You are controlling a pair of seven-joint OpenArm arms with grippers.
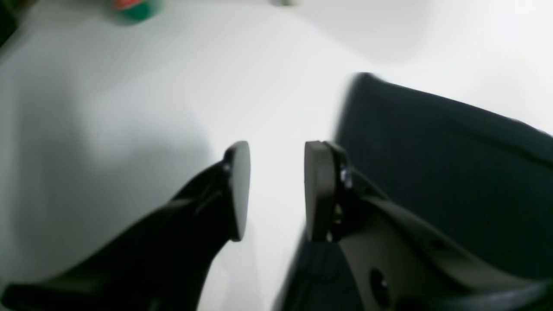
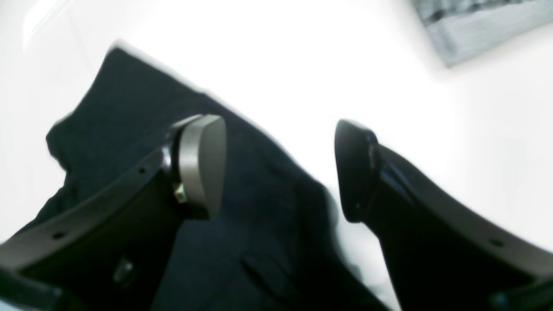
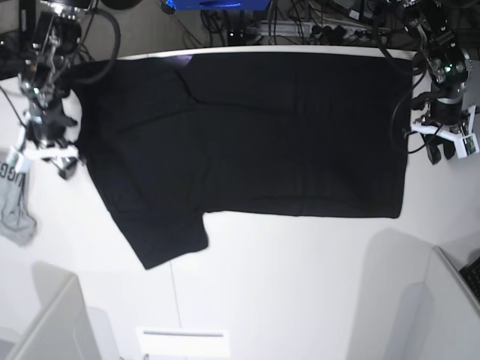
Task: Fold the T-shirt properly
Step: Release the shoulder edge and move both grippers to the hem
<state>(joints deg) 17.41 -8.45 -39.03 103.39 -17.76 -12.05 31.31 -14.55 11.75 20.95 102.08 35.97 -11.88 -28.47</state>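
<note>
1. Cloth first: the T-shirt [image 3: 255, 135] lies spread flat on the white table [image 3: 300, 285], black side up, reaching from the right gripper [image 3: 51, 154] at one end to the left gripper [image 3: 448, 150] at the other.
2. Left gripper [image 1: 276, 190], seen from its wrist camera: the two pads stand apart with a clear gap, and only bare white table shows between them. Nothing is held.
3. The T-shirt [image 1: 445, 172] lies just beside that claw, on the side of its grey pad [image 1: 317, 190]; a corner of the cloth ends a little ahead of the pad tip, and more dark fabric shows below the pad. The pad does not touch the cloth.
4. Far ahead of the left claw, at the table's edge, sits a small green and red object [image 1: 138, 6], blurred.
5. Right gripper [image 2: 281, 168]: jaws wide apart, with nothing between them.
6. The T-shirt [image 2: 259, 207] lies beneath its grey pad [image 2: 203, 164] and runs under the gap; the black pad [image 2: 356, 172] hangs over white table past the cloth's edge.
7. Ahead of the right claw, beyond its black pad, lies a small grey cloth [image 2: 475, 26], apart from the T-shirt. In the base view this grey cloth [image 3: 15, 199] sits just beside the right claw, on the side away from the shirt.
</note>
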